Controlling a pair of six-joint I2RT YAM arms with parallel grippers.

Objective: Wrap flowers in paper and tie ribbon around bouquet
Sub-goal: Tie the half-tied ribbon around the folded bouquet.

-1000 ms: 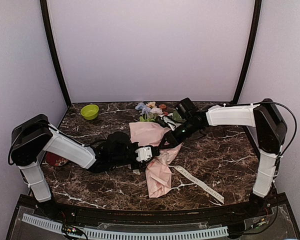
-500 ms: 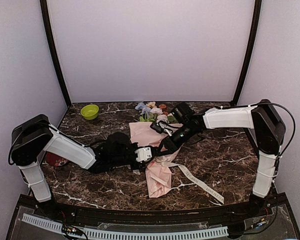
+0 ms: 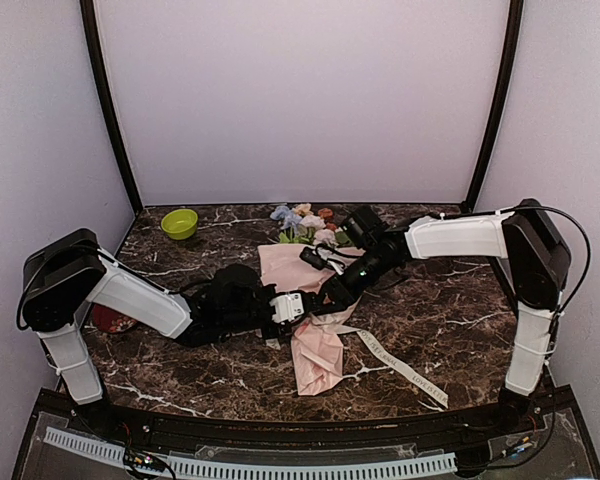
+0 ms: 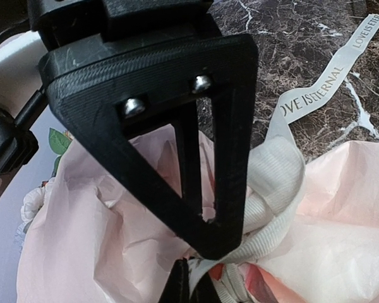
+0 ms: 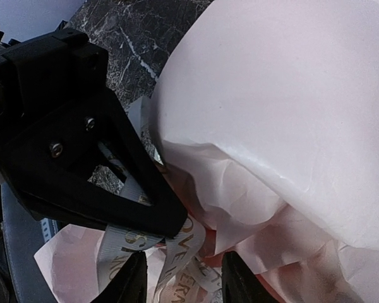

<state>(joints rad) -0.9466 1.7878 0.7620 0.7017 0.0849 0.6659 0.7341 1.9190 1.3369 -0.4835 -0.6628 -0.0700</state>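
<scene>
Overhead view: illumination is diffuse, even and moderately bright. The pale walls [image 3: 300, 100] show no glare, and shadows on the dark table [image 3: 450, 310] are faint. Detail is soft.

Left wrist view: the ribbon [image 4: 322, 88] lettering is legible, while the background is slightly blurred.

Right wrist view: the paper [image 5: 290, 95] is bright and almost washed out.

Dark marble table [image 3: 460, 310] with white veins, plain lavender walls [image 3: 300, 100] around it, and black posts [image 3: 105, 100] in the back corners. A little green bowl [image 3: 180, 223] sits at the far left. There's also something red [image 3: 108, 319] near the left edge, mostly hidden, so I can't tell what it is.
</scene>
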